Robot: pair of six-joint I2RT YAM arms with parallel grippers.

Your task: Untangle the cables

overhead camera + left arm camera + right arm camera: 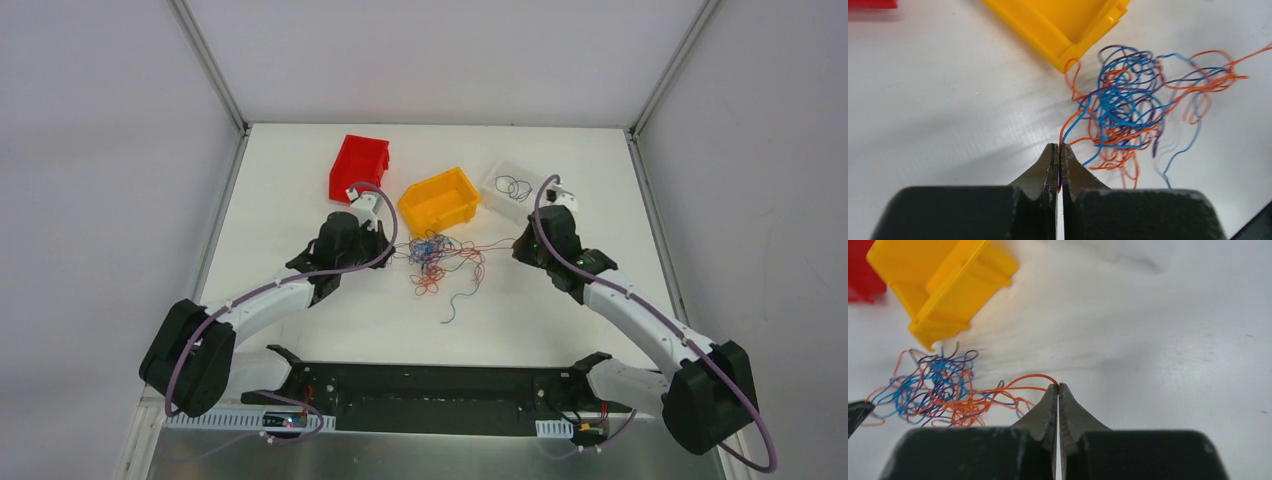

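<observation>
The cables (437, 262) form a knotted tangle of thin blue, orange and dark purple wires on the white table, between my two arms. My left gripper (1058, 146) is shut on cable strands at the tangle's left edge; orange and blue wires rise from its tips into the cables (1130, 105). My right gripper (1058, 385) is shut on an orange cable (1033, 377) that arcs left into the cables (935, 390). From above, the left gripper (385, 247) and the right gripper (519, 243) flank the knot, and orange strands run taut toward the right one.
A yellow bin (440, 200) stands just behind the tangle, a red bin (358, 166) to its left. A clear bin (520, 188) at the back right holds a dark wire loop (514, 186). One blue strand (462, 300) trails toward the near edge.
</observation>
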